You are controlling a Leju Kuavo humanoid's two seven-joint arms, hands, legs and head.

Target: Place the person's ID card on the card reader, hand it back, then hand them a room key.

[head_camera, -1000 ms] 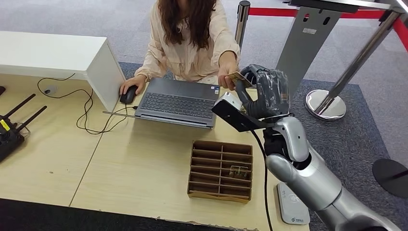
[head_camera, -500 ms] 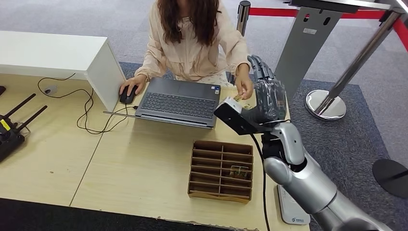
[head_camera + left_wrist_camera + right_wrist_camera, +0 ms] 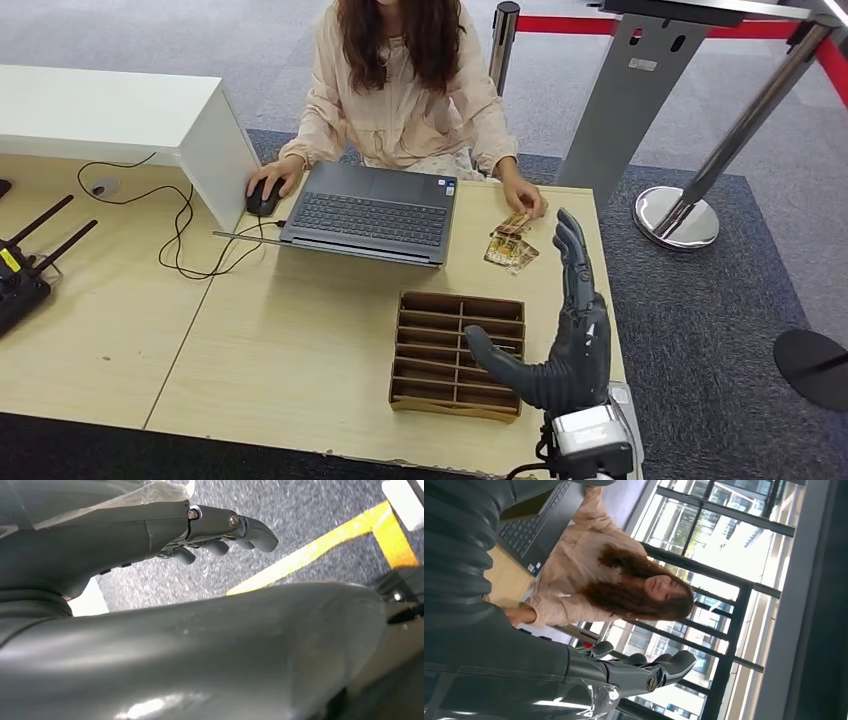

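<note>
My right hand [image 3: 572, 345] stands upright and open over the table's near right corner, beside the cardboard divider tray [image 3: 440, 325]; its thumb reaches across the tray's right compartments. It holds nothing, and the right wrist view shows its fingers [image 3: 649, 672] straight and bare. A few gold-patterned cards [image 3: 510, 247] lie on the table right of the laptop, with the person's hand [image 3: 525, 200] touching them. My left hand [image 3: 220, 527] hangs over grey carpet, fingers loosely extended and holding nothing.
A grey laptop [image 3: 370, 210] sits in front of the seated person [image 3: 400, 90], whose other hand rests on a black mouse [image 3: 265, 197]. A white box [image 3: 120, 115], loose cables and a black antenna device [image 3: 20, 270] occupy the left. A stanchion base [image 3: 678, 218] stands right of the table.
My right hand was beside the person's hand and a card; it has moved back to the near table edge, open. The person lowered the card onto the table with others.
</note>
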